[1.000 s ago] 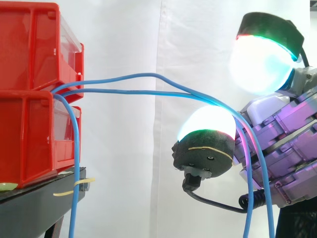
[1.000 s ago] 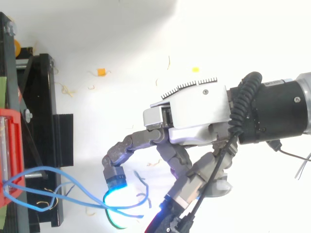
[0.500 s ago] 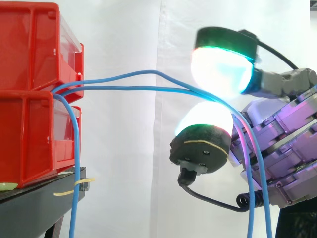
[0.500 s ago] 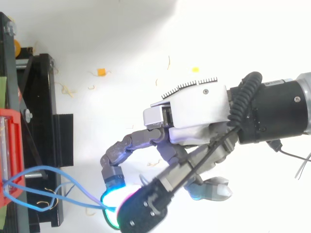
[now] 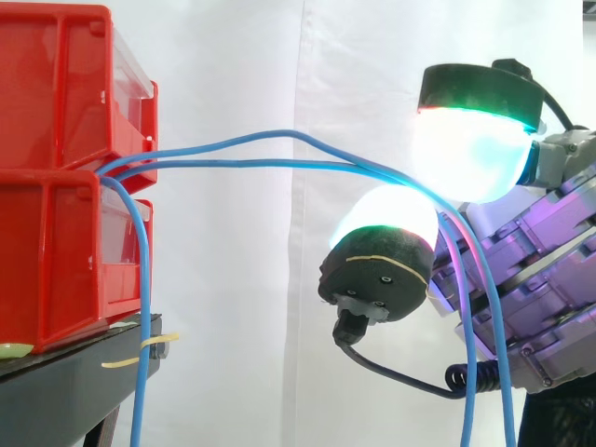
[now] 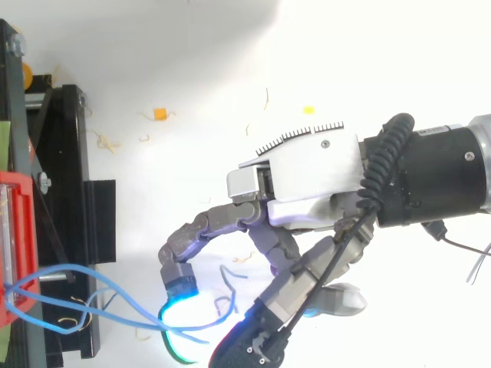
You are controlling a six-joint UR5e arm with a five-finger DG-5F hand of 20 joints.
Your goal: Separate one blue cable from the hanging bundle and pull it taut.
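Two blue cables (image 5: 242, 163) run from between the stacked red bins rightward to my hand (image 5: 540, 279). They drape over a curled lower fingertip (image 5: 386, 228) and fall away behind it toward the bottom right. A second glowing fingertip (image 5: 475, 149) sits just above and right of them, so the cables pass between the two pads. A third blue cable (image 5: 144, 307) hangs straight down beside the bins. From above, the hand (image 6: 307, 180) reaches left with curled fingers, and the cable loops (image 6: 65, 267) lead to its cyan pad.
Two red bins (image 5: 56, 93) are stacked on a black stand (image 5: 65, 382) at the left, with a yellow band (image 5: 140, 352) on the stand's edge. The stand (image 6: 73, 192) runs along the left edge from above. Small scraps (image 6: 159, 114) lie on the white floor.
The upper fingertip swung left over the cables, then drew back to the right and now sits close above them. The cables and the lower fingertip have barely shifted.
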